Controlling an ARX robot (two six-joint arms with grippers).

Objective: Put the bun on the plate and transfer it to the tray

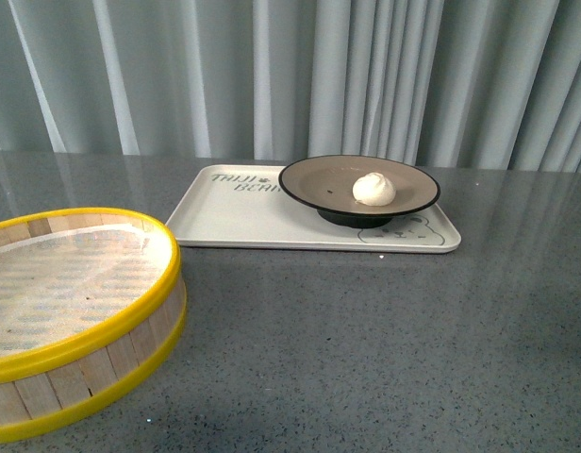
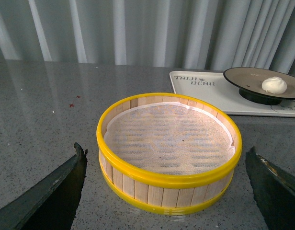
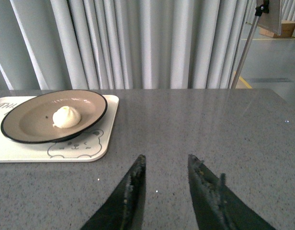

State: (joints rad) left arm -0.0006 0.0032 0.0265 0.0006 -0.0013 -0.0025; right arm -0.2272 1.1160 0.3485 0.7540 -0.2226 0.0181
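Front view: a speckled grey stone-look bench [image 1: 366, 340] runs back to pale grey-green pleated curtains [image 1: 272, 75]. Towards its far edge lies the flat rectangular cream-white tray [image 1: 224, 222] with dark lettering, and on the tray's right half stands the round shallow grey-brown plate with a thin black rim [image 1: 319, 184]. The small cream-white pleated steamed bun [image 1: 373, 189] sits in that plate, right of its middle. At the near left corner stands a round wooden steamer basket with yellow rims [image 1: 130, 349], only a white mesh liner inside. No arms here.

Left wrist view: the left gripper [image 2: 169, 191] is spread wide, dark fingers [image 2: 56, 187] flanking the basket (not touching it). Tray, plate and bun lie beyond.

Right wrist view: the right gripper [image 3: 165, 179] hangs over bare bench, jaws narrowly parted, holding nothing. The tray's bear drawing shows beside the plate; a metal stand [image 3: 248, 38] rises past the bench's far edge.
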